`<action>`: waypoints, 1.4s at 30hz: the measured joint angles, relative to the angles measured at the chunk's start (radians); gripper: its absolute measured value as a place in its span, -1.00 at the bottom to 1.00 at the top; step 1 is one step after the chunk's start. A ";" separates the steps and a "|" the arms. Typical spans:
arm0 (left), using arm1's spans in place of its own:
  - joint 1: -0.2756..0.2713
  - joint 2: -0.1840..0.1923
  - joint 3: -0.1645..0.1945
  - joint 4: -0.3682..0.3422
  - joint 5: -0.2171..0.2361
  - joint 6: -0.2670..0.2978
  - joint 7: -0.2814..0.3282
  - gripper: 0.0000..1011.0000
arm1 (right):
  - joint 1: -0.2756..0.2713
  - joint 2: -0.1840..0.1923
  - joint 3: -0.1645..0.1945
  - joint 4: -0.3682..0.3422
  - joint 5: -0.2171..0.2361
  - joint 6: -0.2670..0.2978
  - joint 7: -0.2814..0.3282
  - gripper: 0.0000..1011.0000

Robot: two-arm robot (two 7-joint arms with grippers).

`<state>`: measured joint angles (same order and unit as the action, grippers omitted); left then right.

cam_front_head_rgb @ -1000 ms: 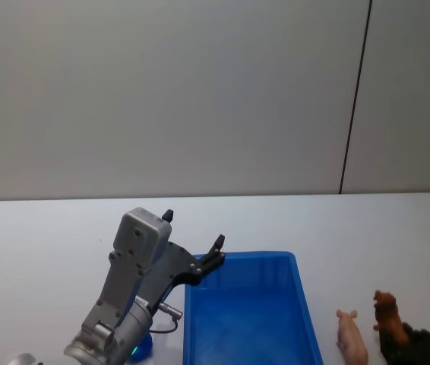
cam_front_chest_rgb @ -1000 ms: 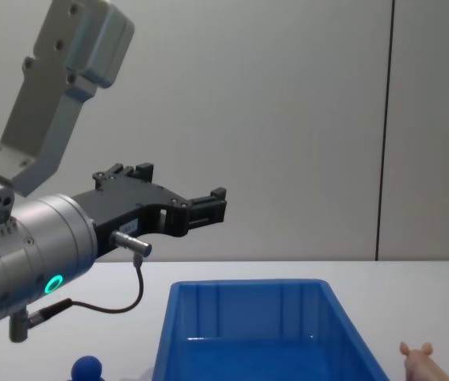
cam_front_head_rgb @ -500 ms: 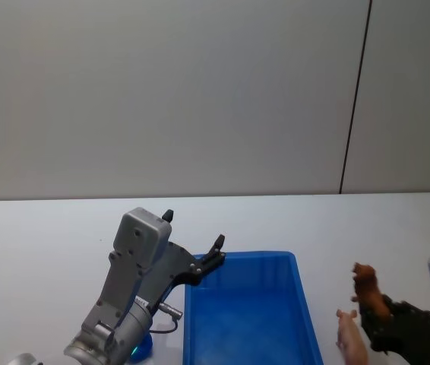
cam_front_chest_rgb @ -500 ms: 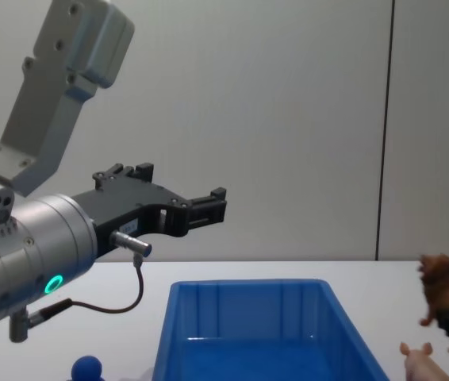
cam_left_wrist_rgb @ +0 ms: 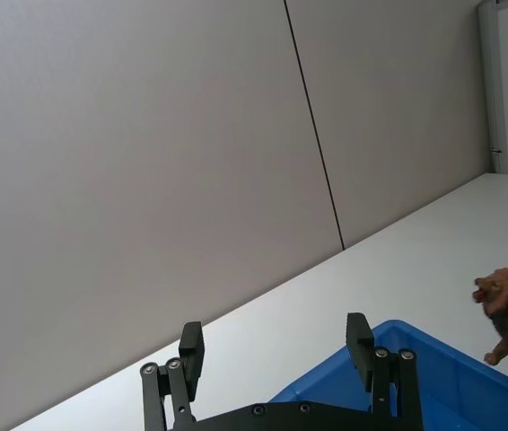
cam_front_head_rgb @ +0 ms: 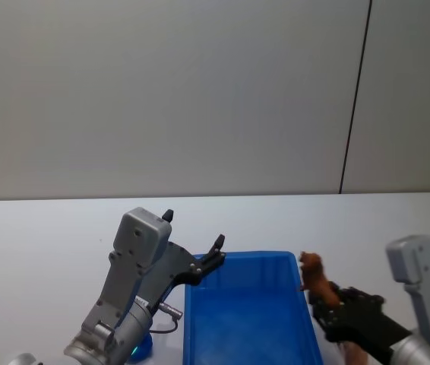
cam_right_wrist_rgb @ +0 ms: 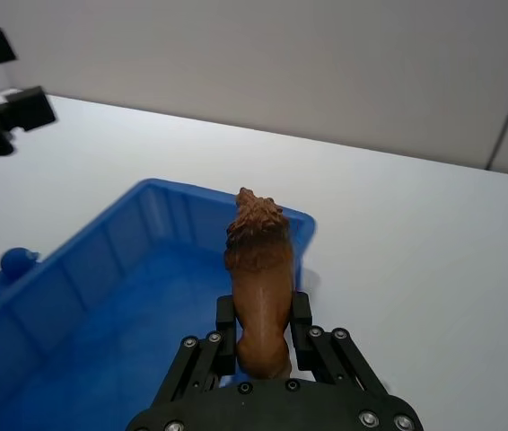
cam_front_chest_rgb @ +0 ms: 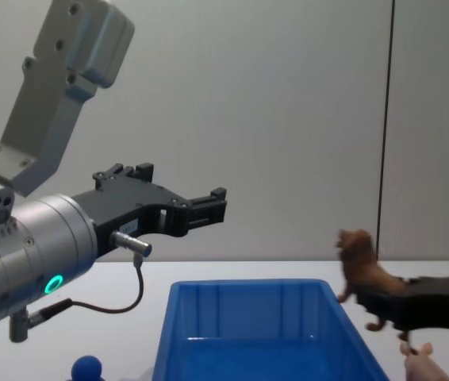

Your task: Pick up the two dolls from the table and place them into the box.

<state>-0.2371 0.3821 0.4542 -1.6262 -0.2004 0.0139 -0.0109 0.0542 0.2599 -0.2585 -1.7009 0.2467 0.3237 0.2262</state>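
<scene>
Right gripper (cam_front_head_rgb: 323, 298): we're clamping reddish-brown lion-shaped doll (cam_front_head_rgb: 314, 277) over right rim of bright blue plastic box (cam_front_head_rgb: 241, 255).
Left gripper (cam_left_wrist_rgb: 274, 334): we're holding fingers (cam_left_wrist_rgb: 191, 348) spread, empty.

Readable text: none on any surface.
Label on left claw (cam_front_chest_rgb: 219, 204): a small white sticker (cam_front_chest_rgb: 139, 209) on its black body, with print too small to make out.
</scene>
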 joint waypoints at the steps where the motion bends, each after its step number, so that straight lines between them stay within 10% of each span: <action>1: 0.000 0.000 0.000 0.000 0.000 0.000 0.000 0.98 | 0.004 -0.003 -0.003 0.004 -0.002 0.000 0.008 -0.32; 11: 0.000 0.000 0.000 0.000 0.000 0.000 0.000 0.98 | 0.056 -0.043 -0.030 0.038 -0.017 0.002 0.086 -0.27; 23: 0.000 0.000 0.000 0.000 0.000 0.000 0.000 0.98 | 0.085 -0.064 -0.042 0.067 -0.024 0.017 0.106 0.48; 33: 0.000 0.000 0.000 0.000 0.000 0.000 0.000 0.98 | 0.078 -0.059 -0.034 0.061 -0.011 0.022 0.058 0.98; 42: 0.000 0.000 0.000 0.000 0.000 0.000 0.000 0.98 | 0.038 -0.039 -0.018 0.016 0.011 0.027 -0.034 0.98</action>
<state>-0.2371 0.3822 0.4542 -1.6262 -0.2004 0.0139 -0.0109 0.0924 0.2209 -0.2762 -1.6845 0.2579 0.3506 0.1921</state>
